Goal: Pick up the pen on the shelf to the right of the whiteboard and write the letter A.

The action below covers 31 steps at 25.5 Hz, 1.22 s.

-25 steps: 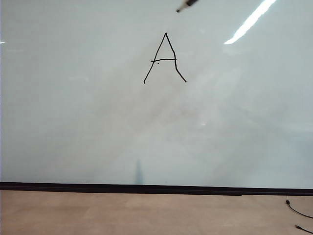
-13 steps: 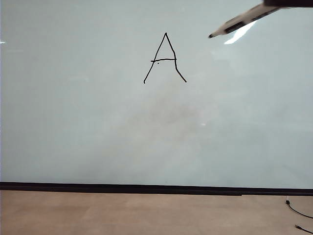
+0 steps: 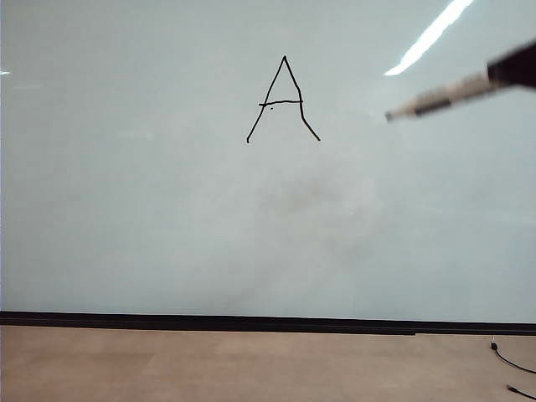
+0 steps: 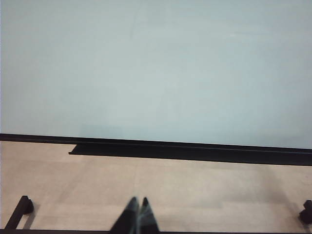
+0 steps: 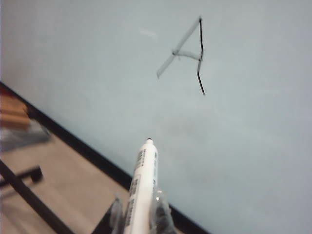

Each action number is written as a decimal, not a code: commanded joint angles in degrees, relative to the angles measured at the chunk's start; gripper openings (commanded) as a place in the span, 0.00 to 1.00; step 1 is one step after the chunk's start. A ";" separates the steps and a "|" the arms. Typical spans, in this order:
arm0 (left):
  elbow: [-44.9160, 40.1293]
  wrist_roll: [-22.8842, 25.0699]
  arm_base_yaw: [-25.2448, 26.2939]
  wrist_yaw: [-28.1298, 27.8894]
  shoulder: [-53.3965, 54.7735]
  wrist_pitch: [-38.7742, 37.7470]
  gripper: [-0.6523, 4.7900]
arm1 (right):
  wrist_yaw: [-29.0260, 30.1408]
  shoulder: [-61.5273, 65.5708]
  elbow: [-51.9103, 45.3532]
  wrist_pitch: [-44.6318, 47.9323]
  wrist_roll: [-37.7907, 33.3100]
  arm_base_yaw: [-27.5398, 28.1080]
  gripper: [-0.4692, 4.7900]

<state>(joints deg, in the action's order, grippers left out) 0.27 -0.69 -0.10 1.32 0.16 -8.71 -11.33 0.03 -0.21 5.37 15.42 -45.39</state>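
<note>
The whiteboard [image 3: 167, 218] is glossy pale grey-white and fills most of the exterior view; a bright streak of ceiling light [image 3: 429, 37] reflects at upper right. A thin black strip [image 3: 251, 322] runs along the board's lower edge. Below it lies a matte tan wood-grain surface [image 3: 209, 368], with a thin black cable [image 3: 512, 362] at its far right edge.

The letter A [image 3: 283, 100] sits in the upper middle of the board: thin black lines, slightly wobbly, 1 crossbar, small against the board. In the right wrist view it appears tilted and partly smeared by blur [image 5: 187, 56].

The pen [image 5: 142, 190] is a slim white cylinder with a small black tip and dark print along the barrel (print too blurred to read). The right gripper [image 5: 141, 217] is clamped on its rear end, translucent-looking fingers [image 5: 163, 214] on either side. In the exterior view the pen [image 3: 440, 100] comes in from the right edge, blurred, tip aimed left toward the board, well to the right of the A and apparently off the board.

The left gripper [image 4: 138, 214] sits low over the tan surface in front of the board's black strip, its 2 dark pointed fingertips [image 4: 130, 210] pressed together with nothing between them. Dark frame pieces [image 4: 19, 210] sit on the tan surface nearby.
</note>
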 commanded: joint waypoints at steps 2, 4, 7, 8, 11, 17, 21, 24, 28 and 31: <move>0.11 0.24 -0.04 -0.04 0.02 0.46 0.11 | 0.83 0.04 0.26 0.83 -0.44 3.98 0.08; 0.11 0.24 -0.02 -0.02 0.02 0.48 0.11 | 2.34 0.04 0.28 2.32 -0.42 6.64 0.08; 0.11 0.24 -0.02 -0.04 0.02 0.48 0.11 | 2.64 0.04 0.28 4.33 -0.55 11.54 0.08; 0.11 0.24 -0.02 -0.02 0.02 0.46 0.11 | 2.08 0.04 0.28 4.50 -1.95 15.63 0.08; 0.11 0.22 -0.02 -0.04 0.02 0.46 0.11 | 1.86 0.04 0.26 3.41 -5.25 24.50 0.08; 0.11 0.22 -0.02 -0.02 0.02 0.48 0.11 | 2.43 0.04 0.26 1.51 -9.90 41.16 0.08; 0.11 0.24 -0.02 -0.02 0.02 0.48 0.11 | 9.31 0.04 0.26 -0.87 -15.47 49.35 0.08; 0.11 0.24 -0.02 -0.04 0.02 0.48 0.11 | 16.83 0.04 0.26 -1.09 -15.52 54.18 0.08; 0.11 0.24 -0.02 -0.04 0.02 0.46 0.11 | 21.90 0.04 0.26 -0.83 -15.76 59.01 0.08; 0.11 0.24 -0.02 -0.04 0.02 0.46 0.11 | 21.64 0.04 0.24 -0.94 -16.57 60.02 0.08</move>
<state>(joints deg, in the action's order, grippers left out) 0.25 -0.69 -0.10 1.26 0.16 -8.78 10.26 0.05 -0.16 3.55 -0.36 14.68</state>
